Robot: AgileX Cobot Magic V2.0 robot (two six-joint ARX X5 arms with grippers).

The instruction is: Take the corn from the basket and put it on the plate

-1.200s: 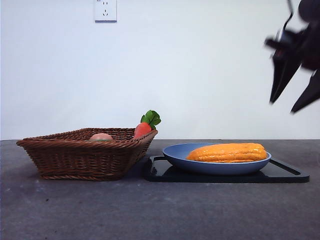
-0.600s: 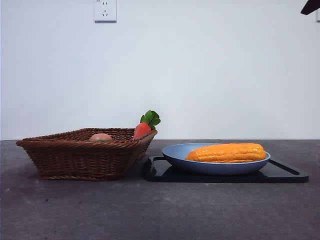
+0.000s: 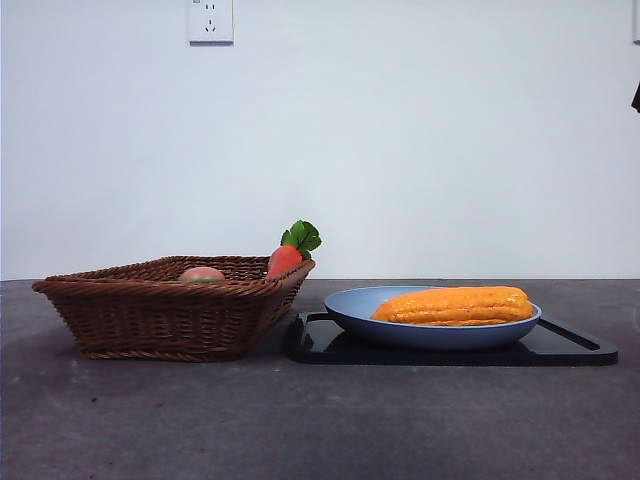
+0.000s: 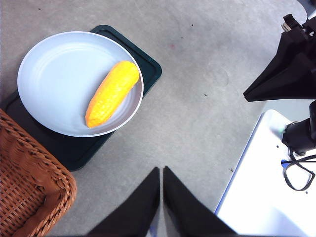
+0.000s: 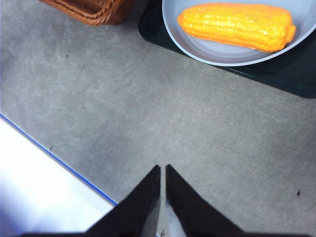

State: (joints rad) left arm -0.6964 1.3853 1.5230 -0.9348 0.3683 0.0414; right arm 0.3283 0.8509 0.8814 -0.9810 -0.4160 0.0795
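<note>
The orange-yellow corn [image 3: 456, 305] lies lengthwise on the light-blue plate [image 3: 350, 303], which rests on a black tray [image 3: 320, 340]. The brown wicker basket [image 3: 165, 310] stands to the plate's left. In the left wrist view the corn [image 4: 111, 93] lies across the plate [image 4: 54, 74], with the basket's corner [image 4: 29, 197] beside it. The left gripper [image 4: 161, 170] is shut and empty over bare table, away from the plate. The right gripper [image 5: 162, 168] is shut and empty too, well clear of the corn [image 5: 237, 25] and plate [image 5: 217, 52].
A red-orange carrot with green leaves [image 3: 290, 252] and a small peach-pink item [image 3: 201, 273] sit in the basket. A wall socket [image 3: 210, 20] is high on the back wall. A white surface with a blue edge [image 5: 39, 192] borders the grey table. The other arm's dark gripper [image 4: 289, 64] shows in the left wrist view.
The dark gripper at the upper right of the front view rose and left the picture; only a black tip stays at the right edge. Corn, plate and basket have not moved.
</note>
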